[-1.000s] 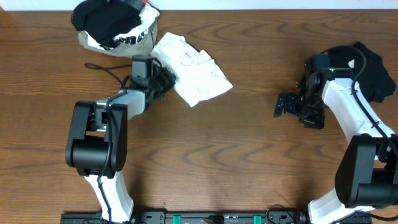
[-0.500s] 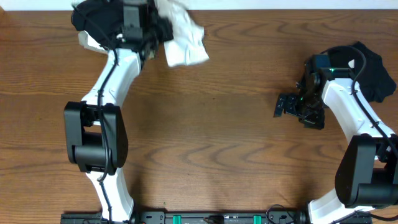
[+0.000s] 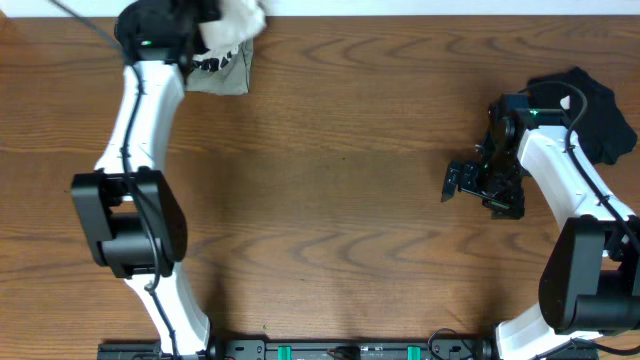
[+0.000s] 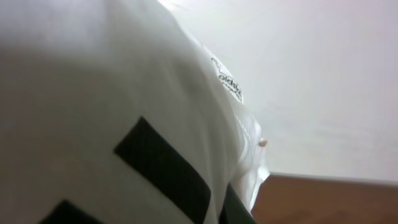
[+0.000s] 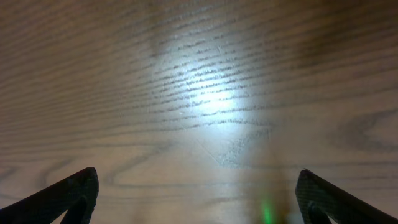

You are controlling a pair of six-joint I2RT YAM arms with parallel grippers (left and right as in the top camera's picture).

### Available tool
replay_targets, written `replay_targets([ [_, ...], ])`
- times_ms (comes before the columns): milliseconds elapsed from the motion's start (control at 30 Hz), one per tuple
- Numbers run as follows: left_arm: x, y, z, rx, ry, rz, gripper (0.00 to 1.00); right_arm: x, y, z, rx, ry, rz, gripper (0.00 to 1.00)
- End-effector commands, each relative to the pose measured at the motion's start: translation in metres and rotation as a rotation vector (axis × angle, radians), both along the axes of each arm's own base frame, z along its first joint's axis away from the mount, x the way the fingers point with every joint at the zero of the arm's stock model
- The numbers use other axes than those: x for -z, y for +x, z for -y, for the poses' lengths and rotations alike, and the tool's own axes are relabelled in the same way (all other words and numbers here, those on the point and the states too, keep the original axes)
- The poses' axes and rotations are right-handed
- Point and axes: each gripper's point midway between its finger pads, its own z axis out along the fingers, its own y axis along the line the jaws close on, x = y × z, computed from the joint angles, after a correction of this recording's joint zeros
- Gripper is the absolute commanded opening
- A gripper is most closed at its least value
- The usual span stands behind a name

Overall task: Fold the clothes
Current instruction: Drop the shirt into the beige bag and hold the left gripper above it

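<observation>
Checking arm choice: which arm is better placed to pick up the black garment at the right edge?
Right, probably: its fingers are open close to the black garment, while the left arm is stretched to the far corner holding the white shirt.

Brown wood-grain table [image 3: 340,200], pale wall [image 3: 420,6] behind its far edge

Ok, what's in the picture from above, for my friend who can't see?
The left gripper, stretched to the far corner of the table, is shut on a white T-shirt by a heap of clothes. The right gripper hangs open over the wood, near a black garment.
</observation>
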Motion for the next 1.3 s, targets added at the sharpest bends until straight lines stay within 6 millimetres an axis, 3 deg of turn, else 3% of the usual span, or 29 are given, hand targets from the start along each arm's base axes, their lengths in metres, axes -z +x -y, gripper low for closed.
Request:
replay_targets([
  [0,0.012,0.010,-0.048,-0.124,-0.062,0.003,0.06,-0.002,0.001,0.002,0.010,0.005,-0.001,0.99],
  [167,0.068,0.018,-0.084,-0.279,-0.312,-0.078,0.06,-0.002,0.001,0.001,0.036,0.005,-0.005,0.99],
  [300,0.117,0.019,-0.101,-0.364,-0.427,-0.152,0.06,-0.003,-0.001,-0.004,0.036,0.027,-0.011,0.99],
  [333,0.128,0.018,-0.103,-0.382,-0.447,-0.174,0.13,-0.003,-0.001,-0.004,0.036,0.027,-0.012,0.99],
  [367,0.135,0.016,-0.105,-0.394,-0.460,-0.191,0.32,-0.003,-0.001,-0.004,0.035,0.027,-0.012,0.99],
  [433,0.143,0.014,-0.105,-0.402,-0.463,-0.218,0.80,-0.003,-0.001,-0.005,0.033,0.027,-0.011,0.99],
  [467,0.144,0.013,-0.106,-0.401,-0.459,-0.220,0.89,-0.003,-0.001,-0.005,0.033,0.027,-0.012,0.99],
  [500,0.141,0.013,-0.106,-0.397,-0.451,-0.216,0.97,-0.003,-0.001,-0.005,0.033,0.027,-0.012,0.99],
  [667,0.105,0.006,-0.118,-0.384,-0.396,-0.174,0.98,-0.003,-0.001,-0.006,0.029,0.033,-0.011,0.99],
  [867,0.026,-0.025,-0.121,-0.390,-0.396,-0.124,0.98,-0.003,0.001,-0.010,0.014,0.044,-0.003,0.99],
  [1033,-0.044,-0.048,-0.093,-0.303,-0.321,-0.048,0.98,-0.003,0.000,-0.017,-0.027,0.047,0.000,0.99],
  [1100,-0.062,-0.051,-0.082,-0.269,-0.291,-0.016,0.98,-0.003,0.000,-0.020,-0.046,0.047,0.001,0.99],
  [1200,-0.073,-0.044,-0.062,-0.214,-0.240,0.032,0.96,-0.003,0.000,-0.025,-0.070,0.048,0.006,0.99],
  [1267,-0.068,-0.033,-0.056,-0.189,-0.139,0.053,0.82,-0.003,0.001,-0.028,-0.079,0.048,0.012,0.99],
])
